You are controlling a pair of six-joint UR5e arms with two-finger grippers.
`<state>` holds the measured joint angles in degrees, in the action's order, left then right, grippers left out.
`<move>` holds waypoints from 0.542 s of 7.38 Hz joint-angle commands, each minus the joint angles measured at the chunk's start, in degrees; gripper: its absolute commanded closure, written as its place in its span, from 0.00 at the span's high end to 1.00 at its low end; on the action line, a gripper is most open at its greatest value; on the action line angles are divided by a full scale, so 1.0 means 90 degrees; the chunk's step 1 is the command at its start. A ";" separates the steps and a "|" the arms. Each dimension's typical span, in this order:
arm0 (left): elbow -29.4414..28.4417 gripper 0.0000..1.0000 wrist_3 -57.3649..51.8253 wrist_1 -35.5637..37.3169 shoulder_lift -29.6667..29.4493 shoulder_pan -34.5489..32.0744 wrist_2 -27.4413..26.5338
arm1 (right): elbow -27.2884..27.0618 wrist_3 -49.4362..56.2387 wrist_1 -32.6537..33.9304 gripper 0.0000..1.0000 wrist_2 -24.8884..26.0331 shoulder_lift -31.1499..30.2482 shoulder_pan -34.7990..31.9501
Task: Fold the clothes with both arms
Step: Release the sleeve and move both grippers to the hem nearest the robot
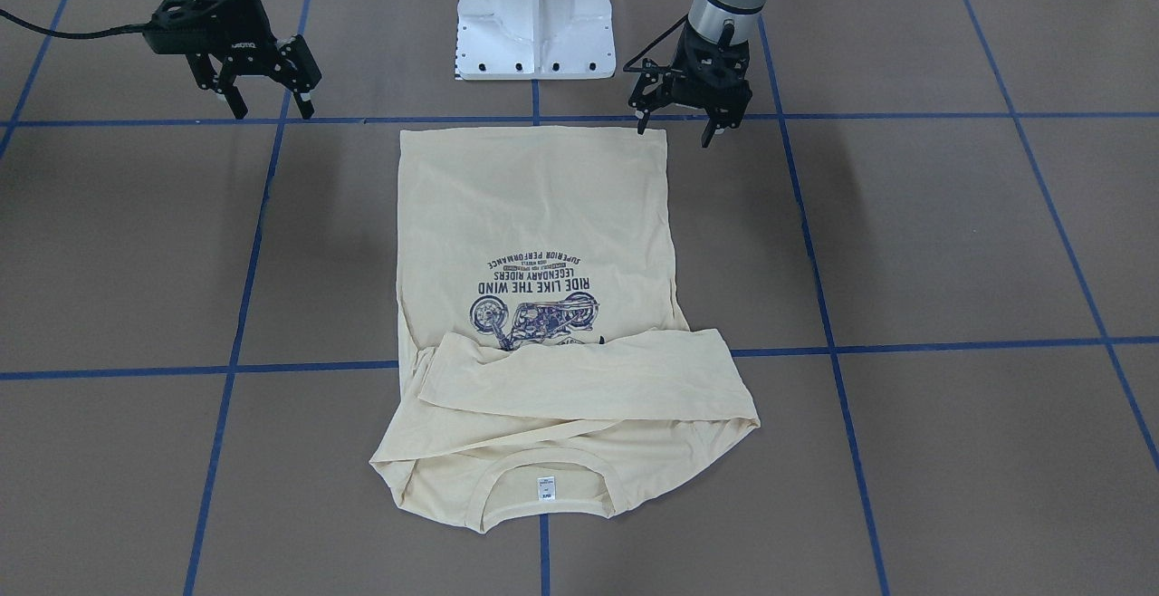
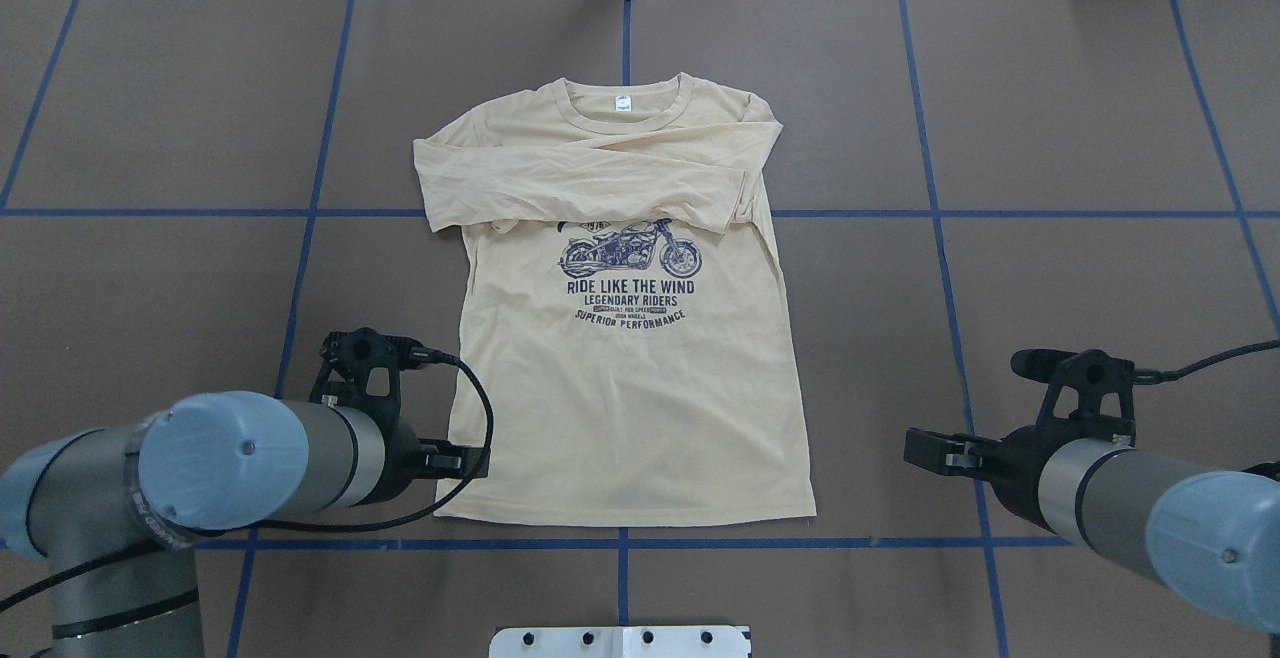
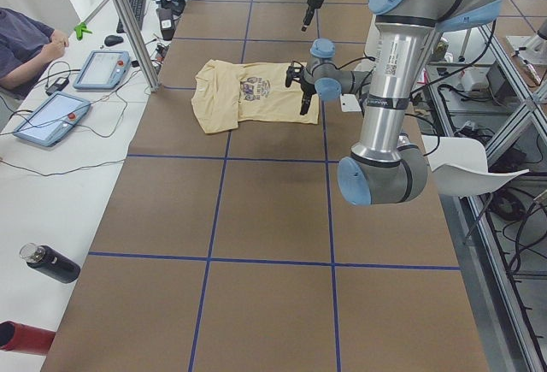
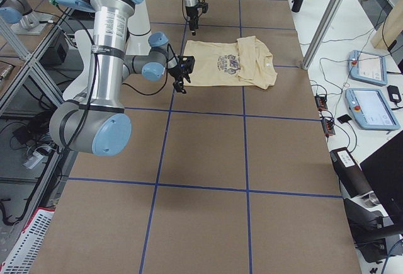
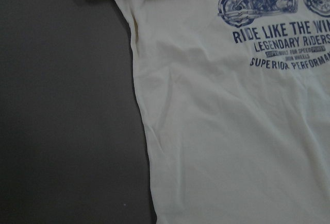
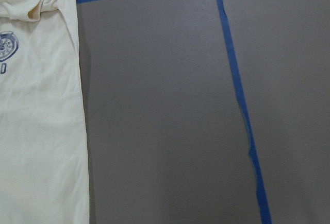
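The cream-yellow shirt (image 2: 625, 378) lies flat on the brown table, print up, collar (image 2: 625, 108) on the far side from the robot. Both sleeves (image 2: 580, 183) are folded across the chest above the motorcycle print (image 2: 628, 256). My left gripper (image 1: 675, 131) is open over the hem's corner on its side, one fingertip (image 1: 641, 123) right at the hem edge; whether it touches the cloth I cannot tell. My right gripper (image 1: 273, 112) is open with nothing in it, well off the shirt's other side. The left wrist view shows the shirt body (image 5: 232, 131), the right wrist view only its side edge (image 6: 41, 131).
The white pedestal base (image 1: 534, 25) stands just behind the hem. Blue tape lines (image 2: 940, 213) grid the brown table (image 2: 1100, 88). In the left side view, a white bench with tablets (image 3: 51, 120), a bottle (image 3: 51, 262) and a seated person (image 3: 26, 38) runs along the far table edge.
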<state>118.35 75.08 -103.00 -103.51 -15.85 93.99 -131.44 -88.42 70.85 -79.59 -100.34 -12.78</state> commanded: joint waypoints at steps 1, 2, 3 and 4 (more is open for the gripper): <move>-0.0054 0.69 0.0737 -0.0049 0.0056 0.0403 -0.0209 | 0.0490 -0.0301 0.0766 0.99 0.0084 0.1094 0.0083; -0.0200 0.59 0.1001 -0.0049 0.0056 0.0432 -0.0209 | 0.0580 -0.0312 0.0954 0.99 0.0084 0.1390 0.0092; -0.0278 0.58 0.1013 -0.0049 0.0046 0.0433 -0.0199 | 0.0629 -0.0351 0.0956 1.00 0.0123 0.1403 0.0092; -0.0318 0.58 0.1013 -0.0059 0.0036 0.0442 -0.0199 | 0.0639 -0.0361 0.0956 1.00 0.0210 0.1403 0.0121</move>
<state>116.20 83.67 -103.46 -103.09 -12.04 92.20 -126.17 -91.38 78.98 -78.45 -88.46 -11.91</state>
